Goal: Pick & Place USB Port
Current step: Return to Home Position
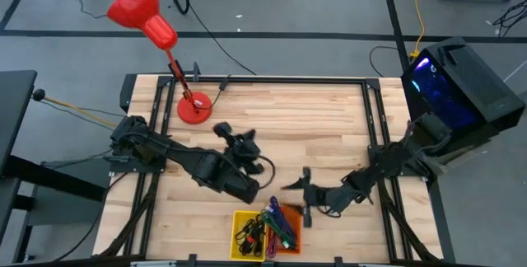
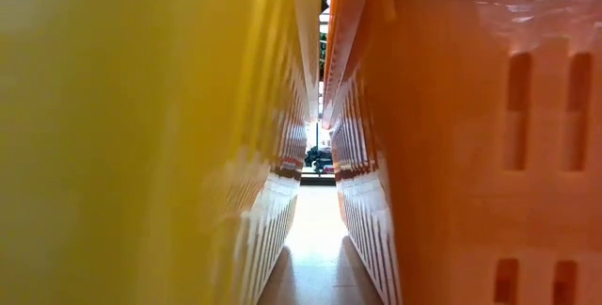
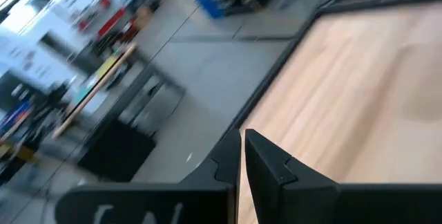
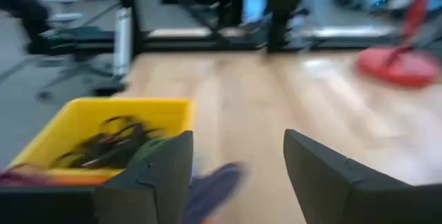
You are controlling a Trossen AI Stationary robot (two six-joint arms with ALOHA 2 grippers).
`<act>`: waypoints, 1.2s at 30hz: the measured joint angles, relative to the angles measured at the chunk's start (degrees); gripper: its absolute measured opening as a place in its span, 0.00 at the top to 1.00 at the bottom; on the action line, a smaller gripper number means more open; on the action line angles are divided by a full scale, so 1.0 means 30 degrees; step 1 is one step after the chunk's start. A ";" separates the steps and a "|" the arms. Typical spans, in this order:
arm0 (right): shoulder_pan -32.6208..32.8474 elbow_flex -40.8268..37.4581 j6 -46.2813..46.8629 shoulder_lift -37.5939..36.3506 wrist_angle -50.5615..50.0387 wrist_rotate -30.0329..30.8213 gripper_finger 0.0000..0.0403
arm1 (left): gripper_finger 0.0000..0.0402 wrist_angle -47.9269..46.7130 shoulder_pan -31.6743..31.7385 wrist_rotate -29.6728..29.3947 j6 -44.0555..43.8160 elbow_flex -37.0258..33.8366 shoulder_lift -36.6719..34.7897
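Two small bins stand at the table's near edge. The yellow bin [image 1: 245,236] [image 4: 103,124] holds black cables [image 4: 110,144]. The orange bin [image 1: 290,232] holds purple and green cables [image 1: 282,224]. I cannot pick out a USB port among them. My right gripper [image 1: 291,199] [image 4: 238,141] hangs open, pointing toward the table's left, just beyond the orange bin's far edge, with nothing between its fingers. A purple piece [image 4: 214,182] lies blurred below it. My left gripper [image 1: 230,135] [image 3: 242,137] is shut on nothing above the table's middle.
A red desk lamp [image 1: 194,107] stands on the table's far left part. A black frame rail [image 1: 288,80] runs along the far edge. The low view looks down the narrow gap between the yellow bin's wall [image 2: 141,136] and the orange bin's wall [image 2: 470,154]. Bare wood [image 1: 329,127] lies at the far right.
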 joint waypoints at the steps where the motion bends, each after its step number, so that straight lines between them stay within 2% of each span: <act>1: 0.0002 -0.0375 -0.0368 -0.0678 -0.0122 0.0657 0.45 | 0.94 -0.1706 0.0013 -0.0037 -0.1639 0.0000 -0.0154; 4: 0.0007 -0.2043 -0.1022 -0.2939 -0.0080 0.2270 0.47 | 0.94 -0.6450 0.0121 -0.0627 -0.6752 0.0004 -0.0273; 5: 0.0007 -0.2853 -0.1142 -0.3876 -0.0090 0.2787 0.48 | 0.94 -0.6803 0.0099 -0.1007 -0.8012 -0.0160 -0.0266; 9: 0.0062 -0.6616 -0.0496 -0.7644 -0.0096 0.4264 0.51 | 0.94 -0.5785 -0.0176 -0.2248 -0.7220 -0.2730 -0.1083; 15: 0.0764 -1.1763 0.0916 -1.3395 0.2690 0.4521 0.54 | 0.94 -0.6348 -0.0512 -0.1797 -1.3023 -0.8690 -0.3577; 17: 0.0848 -1.2880 0.0322 -1.4741 0.3846 0.4805 0.55 | 0.94 -0.5457 -0.0994 -0.2947 -1.5738 -1.0910 -0.4795; 19: 0.0867 -1.3213 -0.0841 -1.5667 0.3455 0.5020 0.56 | 0.94 -0.3842 -0.1473 -0.4382 -1.7609 -1.3265 -0.5804; 22: 0.0884 -1.3234 -0.3139 -1.6707 0.2886 0.5677 0.56 | 0.94 -0.0064 -0.2230 -0.5097 -1.8138 -1.6363 -0.6887; 26: 0.0881 -1.3199 -0.5935 -1.7225 0.3363 0.7934 0.56 | 0.94 0.4354 -0.3770 -0.4734 -1.8082 -1.9794 -0.7390; 29: 0.0867 -1.3185 -0.7548 -1.7442 0.3709 1.0803 0.56 | 0.94 0.7342 -0.5229 -0.4654 -1.8322 -2.1833 -0.7435; 32: 0.0856 -1.3185 -0.8027 -1.7391 0.3625 1.3571 0.56 | 0.94 1.0224 -0.6282 -0.4264 -1.8392 -2.3314 -0.7430; 36: 0.0915 -1.3185 -0.8009 -1.7377 0.3871 1.5111 0.56 | 0.94 1.2239 -0.7090 -0.2696 -1.7959 -2.4411 -0.7430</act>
